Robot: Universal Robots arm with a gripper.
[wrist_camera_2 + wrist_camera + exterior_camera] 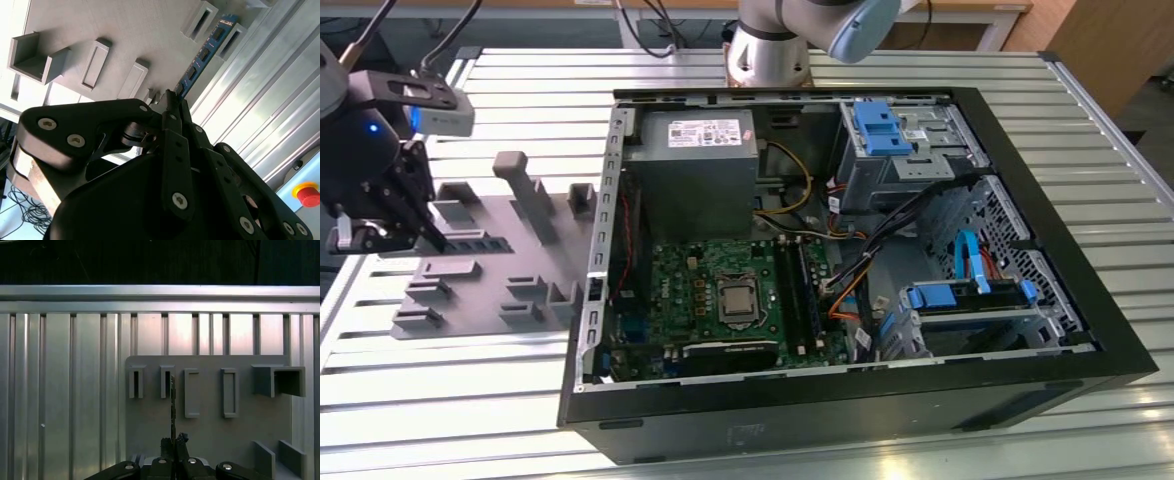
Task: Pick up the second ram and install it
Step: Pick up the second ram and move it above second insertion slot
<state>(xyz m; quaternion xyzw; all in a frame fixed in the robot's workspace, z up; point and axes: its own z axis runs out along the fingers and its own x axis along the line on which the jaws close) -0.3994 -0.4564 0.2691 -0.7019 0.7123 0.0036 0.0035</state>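
1. Ribbed aluminium table (454, 400) carries everything.
2. Nearest, on the exterior view's right, an open black case (854, 410) lies on its side. Inside is a green motherboard (680, 285) with long black slots (797, 285) beside the processor socket.
3. On the exterior view's left, just beside the case, a flat grey fixture (494, 270) with raised pockets rests on the table.
4. Above the fixture's left part, well apart from the case, hangs the gripper (384, 235). In the second wrist view its fingers (176, 145) are clamped together on one end of the ram (202, 55). The ram is a narrow strip with small black chips, and it juts out past the fingertips toward the fixture.
5. In the first wrist view the ram (172, 405) appears edge-on as a thin dark line rising from the gripper (174, 441), in front of the gap between two pockets. Whether its free end touches the fixture cannot be told.
6. The ram looks light, stiff and very thin. It is probably fragile at the chips and along the contact edge.
7. It is best held by its flat faces near one end, as it is now, with firm but modest pressure. Held at one end, the long strip could pivot or slip in the grip if it is knocked.
8. Farthest away, the arm (767, 50) stands behind the case.
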